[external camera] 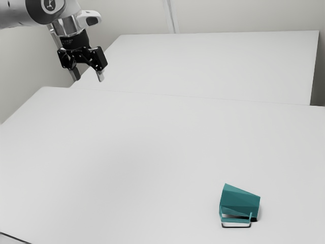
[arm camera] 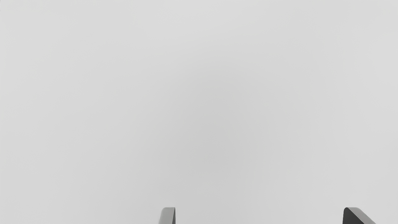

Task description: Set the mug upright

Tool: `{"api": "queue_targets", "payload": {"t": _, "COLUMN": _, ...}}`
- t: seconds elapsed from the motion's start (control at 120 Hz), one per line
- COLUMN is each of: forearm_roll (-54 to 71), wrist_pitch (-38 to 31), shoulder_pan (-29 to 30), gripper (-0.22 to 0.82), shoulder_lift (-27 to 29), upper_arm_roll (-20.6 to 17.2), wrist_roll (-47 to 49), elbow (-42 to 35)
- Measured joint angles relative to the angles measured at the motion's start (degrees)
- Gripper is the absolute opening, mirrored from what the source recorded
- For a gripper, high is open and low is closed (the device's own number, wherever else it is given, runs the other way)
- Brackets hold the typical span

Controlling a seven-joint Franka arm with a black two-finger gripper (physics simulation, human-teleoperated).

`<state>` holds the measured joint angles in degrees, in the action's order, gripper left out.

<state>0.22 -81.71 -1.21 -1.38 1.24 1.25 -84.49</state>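
My gripper [external camera: 89, 79] hangs high at the exterior view's upper left, well apart from the mug. In the wrist view the gripper [arm camera: 259, 214] is open, its two fingertips wide apart with only the pale surface beyond them. The teal mug [external camera: 240, 201] lies on its side on the white table [external camera: 127, 152], toward the exterior view's lower right. Its handle [external camera: 236, 220] is on the side facing the exterior camera, low by the tabletop.
Behind the table, another white surface [external camera: 213, 66] stretches toward the pale wall [external camera: 244, 15]. A thin dark line [external camera: 15, 238] crosses the exterior view's lower left corner.
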Motion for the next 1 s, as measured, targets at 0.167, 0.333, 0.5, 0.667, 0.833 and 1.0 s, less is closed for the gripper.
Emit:
{"api": "queue_targets", "payload": {"t": 0.167, "forearm_roll": -0.1, "wrist_pitch": -0.1, "shoulder_pan": 0.6, "gripper": 0.59, "shoulder_lift": 0.1, "upper_arm_roll": -0.2, "wrist_roll": 0.1, "elbow": 0.0}}
{"api": "queue_targets", "payload": {"t": 0.333, "forearm_roll": -5.5, "wrist_pitch": -3.3, "shoulder_pan": 1.0, "gripper": 0.58, "shoulder_lift": 0.5, "upper_arm_roll": -0.1, "wrist_roll": -0.1, "elbow": -4.7}}
{"api": "queue_targets", "payload": {"t": 0.5, "forearm_roll": -13.0, "wrist_pitch": -9.6, "shoulder_pan": 1.2, "gripper": 0.58, "shoulder_lift": 0.6, "upper_arm_roll": -0.1, "wrist_roll": -1.2, "elbow": -11.3}}
{"api": "queue_targets", "payload": {"t": 0.667, "forearm_roll": -18.9, "wrist_pitch": -15.8, "shoulder_pan": 1.1, "gripper": 0.58, "shoulder_lift": 1.0, "upper_arm_roll": -0.2, "wrist_roll": -2.1, "elbow": -16.7}}
{"api": "queue_targets", "payload": {"t": 0.833, "forearm_roll": -26.0, "wrist_pitch": -21.0, "shoulder_pan": 0.9, "gripper": 0.58, "shoulder_lift": 1.5, "upper_arm_roll": -0.4, "wrist_roll": -3.7, "elbow": -23.4}}
{"api": "queue_targets", "payload": {"t": 1.0, "forearm_roll": -34.3, "wrist_pitch": -26.8, "shoulder_pan": 0.7, "gripper": 0.58, "shoulder_lift": 1.2, "upper_arm_roll": -0.8, "wrist_roll": -7.2, "elbow": -30.2}}
